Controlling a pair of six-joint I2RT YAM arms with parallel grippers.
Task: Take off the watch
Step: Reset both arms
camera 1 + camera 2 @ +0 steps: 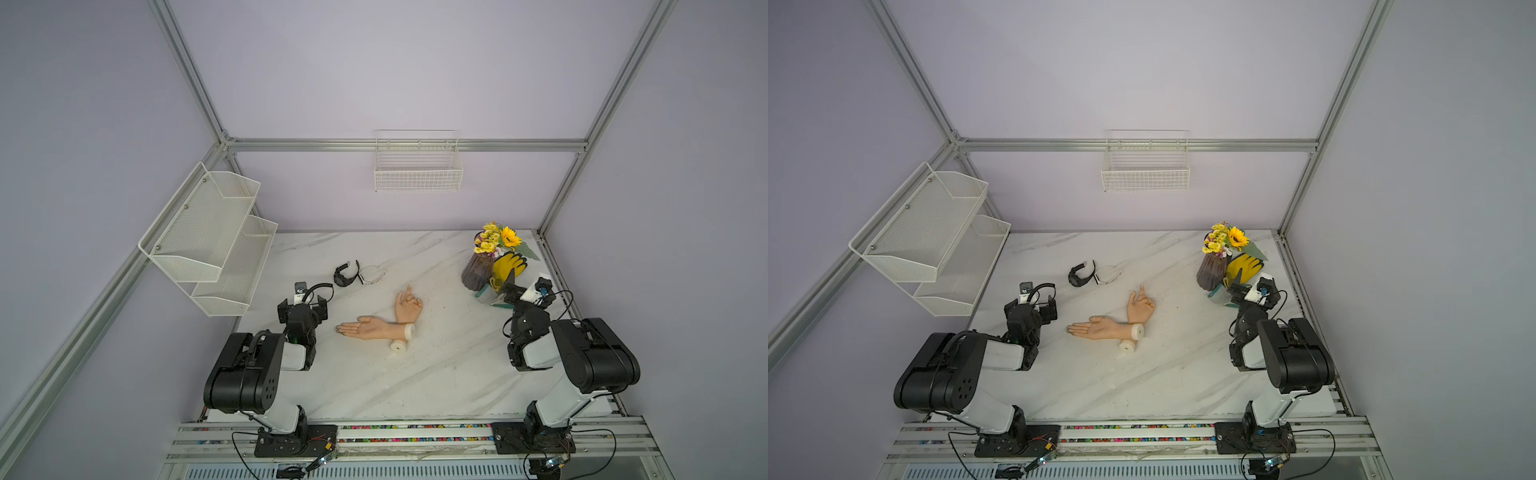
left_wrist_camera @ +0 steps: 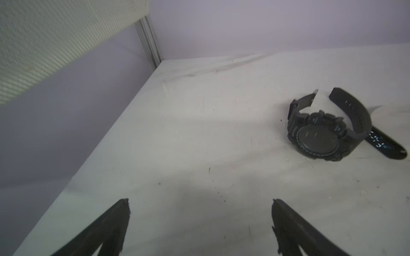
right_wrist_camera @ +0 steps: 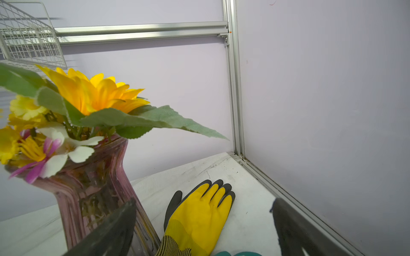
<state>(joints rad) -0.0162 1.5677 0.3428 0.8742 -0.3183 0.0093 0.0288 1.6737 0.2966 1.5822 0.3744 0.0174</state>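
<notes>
On the table my left gripper and right gripper both hold their jaws spread, two mannequin hands lie crossed between them, and the black watch lies unbuckled just beyond my left gripper, beside what seems a slim band.

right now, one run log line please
watch off, on table | dummy hands bare | left jaws open, empty | right jaws open, empty, by glove

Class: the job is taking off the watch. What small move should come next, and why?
Probably just draw the open left gripper back to rest: the black watch lies unbuckled on the marble table, apart from the mannequin hands, whose wrists look bare. The right gripper is open and empty too.
</notes>
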